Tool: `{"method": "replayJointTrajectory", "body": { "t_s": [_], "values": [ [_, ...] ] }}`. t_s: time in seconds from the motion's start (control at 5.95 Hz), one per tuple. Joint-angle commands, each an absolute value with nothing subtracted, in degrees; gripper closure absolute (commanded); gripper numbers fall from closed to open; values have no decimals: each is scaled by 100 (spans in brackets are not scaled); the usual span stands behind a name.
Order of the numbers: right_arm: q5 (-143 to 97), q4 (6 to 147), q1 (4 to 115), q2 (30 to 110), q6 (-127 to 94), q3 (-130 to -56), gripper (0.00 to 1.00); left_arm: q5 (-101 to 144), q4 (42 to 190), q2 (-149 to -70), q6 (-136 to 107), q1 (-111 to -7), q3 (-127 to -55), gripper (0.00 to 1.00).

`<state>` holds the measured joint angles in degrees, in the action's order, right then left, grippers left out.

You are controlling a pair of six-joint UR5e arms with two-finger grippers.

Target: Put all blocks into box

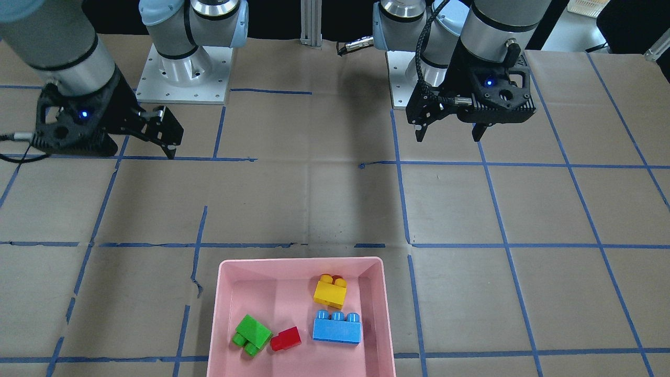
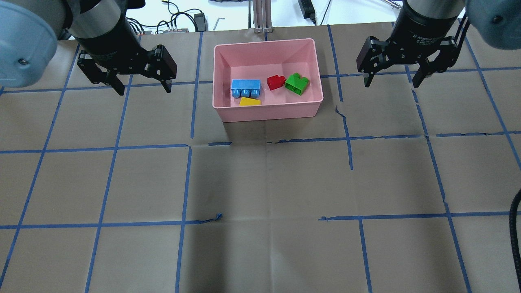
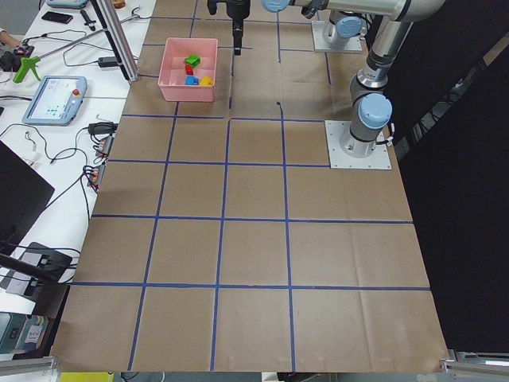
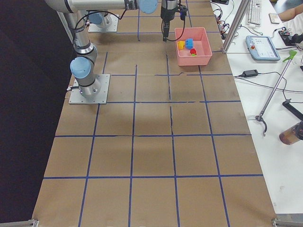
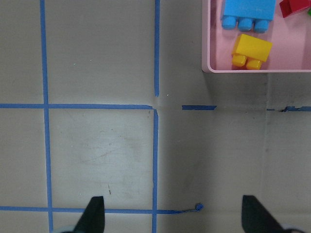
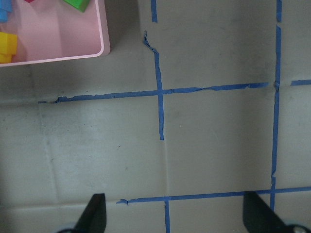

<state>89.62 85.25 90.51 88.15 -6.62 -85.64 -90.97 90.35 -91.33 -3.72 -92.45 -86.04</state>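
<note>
The pink box (image 2: 266, 112) stands at the table's far middle. All the blocks lie inside it: blue (image 2: 245, 86), yellow (image 2: 249, 101), red (image 2: 276, 82) and green (image 2: 296, 83). My left gripper (image 2: 144, 90) hangs open and empty above the table, left of the box. My right gripper (image 2: 391, 84) hangs open and empty to the box's right. The left wrist view shows the box's corner (image 5: 206, 39) with the blue (image 5: 245, 9) and yellow (image 5: 250, 48) blocks. The right wrist view shows the other corner (image 6: 104, 29).
The table is brown paper with a blue tape grid (image 2: 187, 183). An aluminium post (image 2: 260, 16) stands just behind the box. Cables and a tablet (image 3: 56, 99) lie on the white bench beyond the table's far edge. The two arm bases (image 1: 183, 73) are at the near side.
</note>
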Motion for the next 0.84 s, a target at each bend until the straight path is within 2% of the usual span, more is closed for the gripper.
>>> {"method": "replayJointTrajectory", "body": {
  "t_s": [0.0,0.67],
  "values": [
    [8965,8542,9351,8685,-1266,-8622,0,-9097,9035,-9123,-378,-9237,-8604,1],
    [9000,8596,9088,8675,-528,-8613,0,-9088,8974,-9132,-387,-9237,-8604,1]
  ]
}}
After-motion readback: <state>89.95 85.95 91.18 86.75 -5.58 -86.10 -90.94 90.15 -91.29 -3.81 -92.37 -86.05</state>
